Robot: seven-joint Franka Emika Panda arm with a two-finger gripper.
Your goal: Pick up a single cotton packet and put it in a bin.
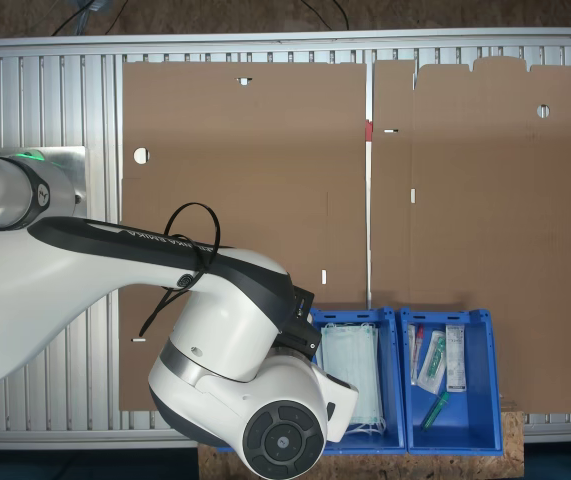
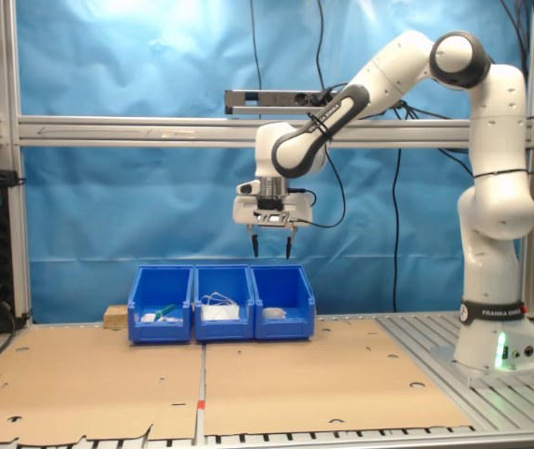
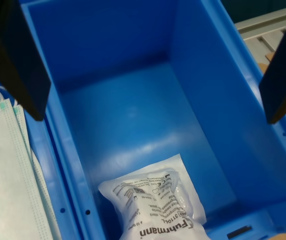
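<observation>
My gripper (image 2: 271,253) hangs open and empty above the end blue bin (image 2: 283,324) at the second exterior view's right of a row of three. In the wrist view the gripper (image 3: 155,119) has its two dark fingers (image 3: 17,60) spread wide over this bin (image 3: 208,75). A white cotton packet (image 3: 155,205) with dark print lies flat on the bin's floor, well below the fingers and apart from them. The same packet (image 2: 276,312) shows as a pale lump in the second exterior view. In the first exterior view the arm's wrist covers this bin.
Pale green face masks (image 3: 7,165) fill the middle bin (image 1: 390,380). The third bin (image 1: 480,400) holds several small packaged items (image 1: 435,360). Brown cardboard sheets (image 2: 323,374) cover the table in front of the bins. The robot's base (image 2: 496,346) stands at the second exterior view's right.
</observation>
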